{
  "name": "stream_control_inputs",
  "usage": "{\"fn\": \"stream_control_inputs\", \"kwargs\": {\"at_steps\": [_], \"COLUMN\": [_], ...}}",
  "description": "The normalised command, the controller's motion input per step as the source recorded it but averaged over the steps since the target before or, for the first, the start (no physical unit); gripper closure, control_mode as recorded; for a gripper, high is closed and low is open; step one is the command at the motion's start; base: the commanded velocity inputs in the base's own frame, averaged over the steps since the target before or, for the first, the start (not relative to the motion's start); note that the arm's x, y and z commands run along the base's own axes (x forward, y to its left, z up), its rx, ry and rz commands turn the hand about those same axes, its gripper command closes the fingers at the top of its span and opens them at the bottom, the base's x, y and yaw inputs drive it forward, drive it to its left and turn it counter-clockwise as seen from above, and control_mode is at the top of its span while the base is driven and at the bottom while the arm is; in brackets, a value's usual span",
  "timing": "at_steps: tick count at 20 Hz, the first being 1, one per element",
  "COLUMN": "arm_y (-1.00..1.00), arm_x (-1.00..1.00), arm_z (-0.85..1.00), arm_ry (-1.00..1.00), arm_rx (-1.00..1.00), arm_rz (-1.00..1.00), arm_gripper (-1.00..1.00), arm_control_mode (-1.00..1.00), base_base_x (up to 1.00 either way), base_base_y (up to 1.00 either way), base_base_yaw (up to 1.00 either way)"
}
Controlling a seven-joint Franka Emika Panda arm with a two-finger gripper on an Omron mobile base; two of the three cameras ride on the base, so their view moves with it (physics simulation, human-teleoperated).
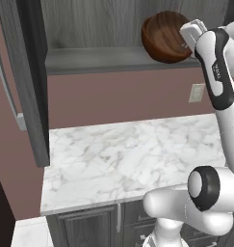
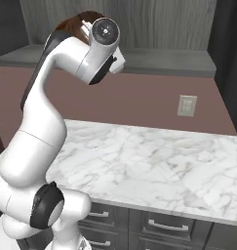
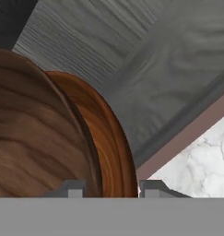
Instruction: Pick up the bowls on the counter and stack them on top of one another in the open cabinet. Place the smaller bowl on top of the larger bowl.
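Observation:
Two reddish-brown wooden bowls [image 1: 162, 37], one nested in the other, hang tipped on their side just over the right end of the open cabinet's grey shelf [image 1: 89, 60]. My gripper [image 3: 112, 190] is shut on them, with the bowls' rims [image 3: 114, 156] between the two finger tips. In the right base view a sliver of the bowls [image 2: 73, 23] peeks out behind my arm, above the shelf [image 2: 164, 62]. I cannot tell whether the bowls touch the shelf. The white marble counter [image 1: 128, 154] lies bare below.
The cabinet's tall dark door [image 1: 32, 82] stands open at the left, reaching down to the counter's left end. A wall outlet [image 1: 197, 92] sits on the pink wall under the shelf. Dark drawers [image 2: 164, 224] run under the counter front.

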Motion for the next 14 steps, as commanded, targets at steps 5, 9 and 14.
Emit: {"fn": "stream_control_inputs", "kwargs": {"at_steps": [5,9,14], "arm_y": [-0.01,0.0,0.0], "arm_x": [0.2,0.04,0.36], "arm_z": [-0.03,-0.01,-0.03], "arm_ry": [0.11,0.0,0.0], "arm_rx": [0.0,0.0,0.0], "arm_rz": [0.0,0.0,0.0], "arm_gripper": [1.0,1.0,1.0], "arm_control_mode": [-1.0,-1.0,-1.0], "base_base_x": [0.0,0.0,0.0], "base_base_y": [0.0,0.0,0.0], "base_base_yaw": [0.0,0.0,0.0]}}
